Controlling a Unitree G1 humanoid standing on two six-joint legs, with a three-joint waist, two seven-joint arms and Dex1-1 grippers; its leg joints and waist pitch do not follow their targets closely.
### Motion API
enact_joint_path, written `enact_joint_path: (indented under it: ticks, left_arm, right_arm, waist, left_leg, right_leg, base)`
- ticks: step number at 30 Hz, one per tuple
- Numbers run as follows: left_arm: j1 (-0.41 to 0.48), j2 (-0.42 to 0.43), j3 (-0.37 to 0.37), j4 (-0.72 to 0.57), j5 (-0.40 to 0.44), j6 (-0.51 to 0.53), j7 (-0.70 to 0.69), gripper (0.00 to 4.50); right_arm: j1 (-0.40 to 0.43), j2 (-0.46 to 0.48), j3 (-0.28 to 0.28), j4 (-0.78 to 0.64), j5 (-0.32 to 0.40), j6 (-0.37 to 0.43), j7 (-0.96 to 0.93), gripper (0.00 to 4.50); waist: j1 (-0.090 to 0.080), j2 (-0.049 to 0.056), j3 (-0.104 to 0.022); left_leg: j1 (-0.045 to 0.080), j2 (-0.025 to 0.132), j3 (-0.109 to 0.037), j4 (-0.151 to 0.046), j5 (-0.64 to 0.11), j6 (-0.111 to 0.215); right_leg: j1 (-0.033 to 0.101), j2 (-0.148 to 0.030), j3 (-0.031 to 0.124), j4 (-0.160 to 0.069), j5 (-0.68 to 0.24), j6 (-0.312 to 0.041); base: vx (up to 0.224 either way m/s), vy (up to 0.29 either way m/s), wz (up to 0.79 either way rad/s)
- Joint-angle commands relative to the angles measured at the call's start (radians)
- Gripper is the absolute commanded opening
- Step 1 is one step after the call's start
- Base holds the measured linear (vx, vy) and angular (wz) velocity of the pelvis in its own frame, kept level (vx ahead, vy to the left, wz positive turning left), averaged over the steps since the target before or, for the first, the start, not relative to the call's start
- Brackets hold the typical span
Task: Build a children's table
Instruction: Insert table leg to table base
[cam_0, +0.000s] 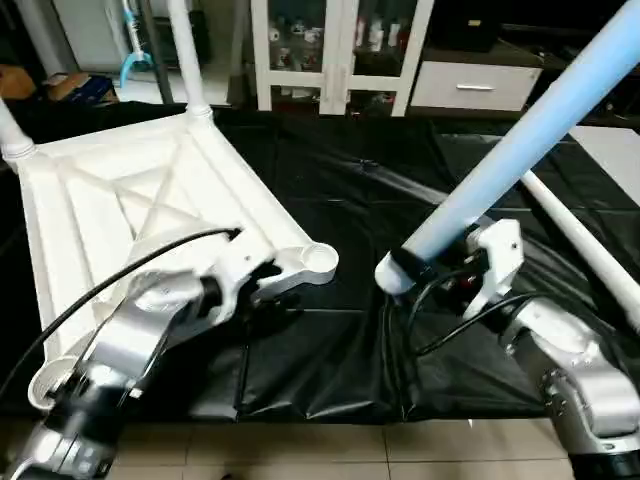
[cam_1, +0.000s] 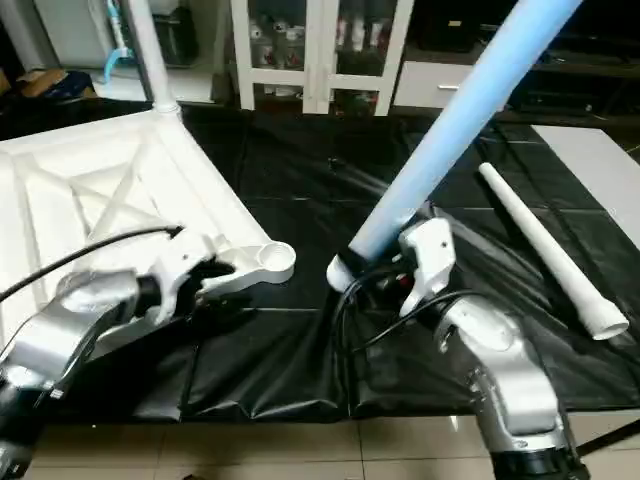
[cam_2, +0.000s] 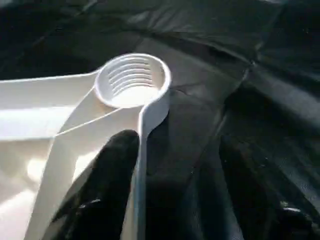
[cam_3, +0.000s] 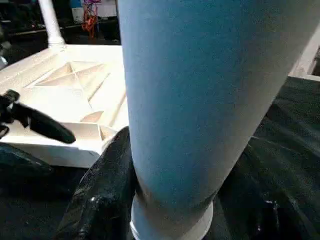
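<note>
In the head views the upturned table top (cam_0: 150, 200) was seen on the black surface (cam_0: 350, 200), its rim straddled by the half-open left pincer (cam_2: 170, 190) near the empty socket (cam_2: 132, 80), while the right pincer (cam_3: 165, 200) was closed around a leg (cam_1: 450, 130), judged light, stiff and smooth, best held near its threaded end.

Head pair: high, facing forward and down over the silver forearms; both share the white plastic square table top (cam_0: 150, 200).
Left wrist: very close to that top's threaded round corner socket (cam_2: 132, 80).
Right wrist: close against the pale tubular leg (cam_3: 200, 100), that top behind it.
</note>
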Motion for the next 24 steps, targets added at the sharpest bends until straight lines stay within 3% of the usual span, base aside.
enact_joint_path:
  ticks: [1,5,10,11,13,14,17,18,22,23,24]
  left_arm:
    - [-0.017,0.009,-0.031,0.048,0.049,-0.033,-0.010,2.45]
    - [-0.014,0.026,-0.065,0.076,0.092,-0.052,-0.012,2.20]
    - [-0.011,0.022,-0.045,0.066,0.057,-0.051,-0.003,1.83]
    - [-0.001,0.010,0.002,0.019,0.007,-0.021,0.002,1.83]
    - [0.003,0.012,0.010,0.009,0.003,-0.012,0.006,1.83]
    - [0.007,0.016,0.010,0.005,0.003,-0.009,0.003,1.81]
    - [0.014,0.004,0.045,-0.001,-0.025,0.045,0.005,1.98]
    - [0.014,0.004,0.045,-0.001,-0.025,0.045,0.005,2.09]
    - [0.013,0.009,0.042,0.022,0.012,0.008,0.049,2.35]
    - [0.013,0.008,0.040,0.028,0.017,0.003,0.055,2.35]
    - [0.013,0.008,0.040,0.029,0.018,0.003,0.056,2.35]
  right_arm:
    - [-0.007,-0.010,-0.009,-0.002,0.004,0.006,0.024,1.84]
    - [-0.012,-0.015,0.000,0.008,-0.006,-0.001,0.037,1.84]
    - [-0.015,-0.017,0.000,0.006,0.000,0.001,0.039,1.84]
    - [-0.015,-0.018,0.001,0.005,0.001,0.001,0.042,1.84]
    - [-0.014,-0.018,0.000,0.005,0.001,0.001,0.042,1.84]
    - [-0.014,-0.017,0.000,0.006,0.002,0.001,0.043,1.84]
    - [-0.020,-0.011,-0.002,0.015,-0.002,-0.002,0.050,1.84]
    - [-0.020,-0.011,-0.002,0.015,-0.002,-0.002,0.050,1.84]
    - [-0.038,-0.005,0.003,0.036,-0.006,-0.006,0.058,1.84]
    - [-0.039,-0.006,0.006,0.039,-0.007,-0.008,0.061,1.84]
    - [-0.039,-0.006,0.006,0.039,-0.008,-0.008,0.062,1.84]
  waist:
    - [0.002,0.007,-0.061]
    - [0.002,0.006,-0.058]
    - [0.000,0.007,-0.057]
    - [0.000,0.007,-0.058]
    - [0.000,0.007,-0.059]
    - [0.001,0.000,-0.059]
    - [0.002,0.005,-0.059]
    - [0.002,-0.003,-0.059]
    - [0.001,0.000,-0.058]
    - [0.004,-0.009,-0.058]
    - [0.005,-0.005,-0.057]
  left_leg:
    - [0.010,0.008,0.001,-0.065,-0.168,0.008]
    - [0.014,0.010,0.002,-0.066,-0.194,0.009]
    - [0.015,0.010,0.002,-0.068,-0.219,-0.003]
    - [0.014,0.011,0.002,-0.068,-0.214,-0.006]
    - [0.015,0.010,0.003,-0.067,-0.208,-0.001]
    - [0.013,0.011,0.003,-0.067,-0.200,0.004]
    - [0.012,0.010,0.003,-0.066,-0.183,0.009]
    - [0.010,0.009,0.003,-0.066,-0.177,0.012]
    - [0.013,0.010,0.004,-0.066,-0.192,0.016]
    - [0.011,0.010,0.004,-0.066,-0.188,0.018]
    - [0.013,0.011,0.004,-0.066,-0.186,0.018]
  right_leg:
    - [0.047,-0.045,0.024,-0.065,-0.088,-0.190]
    - [0.042,-0.046,0.024,-0.069,-0.128,-0.193]
    - [0.039,-0.046,0.024,-0.072,-0.171,-0.189]
    - [0.039,-0.047,0.025,-0.068,-0.160,-0.197]
    - [0.038,-0.045,0.024,-0.069,-0.148,-0.199]
    - [0.040,-0.045,0.024,-0.069,-0.137,-0.200]
    - [0.041,-0.045,0.023,-0.066,-0.118,-0.203]
    - [0.043,-0.046,0.023,-0.064,-0.123,-0.203]
    - [0.039,-0.046,0.023,-0.069,-0.146,-0.198]
    - [0.041,-0.047,0.024,-0.068,-0.159,-0.191]
    - [0.038,-0.047,0.024,-0.070,-0.166,-0.187]
  base:
    - [0.000,0.000,0.00]
    - [0.000,0.000,0.00]
    - [0.000,0.000,0.00]
    - [0.000,0.000,0.00]
    - [0.000,0.000,0.00]
    - [0.000,0.000,0.00]
    - [0.000,0.000,0.00]
    - [0.000,0.000,0.00]
    - [0.000,0.000,0.00]
    - [0.000,0.000,0.00]
    - [0.000,0.000,0.00]
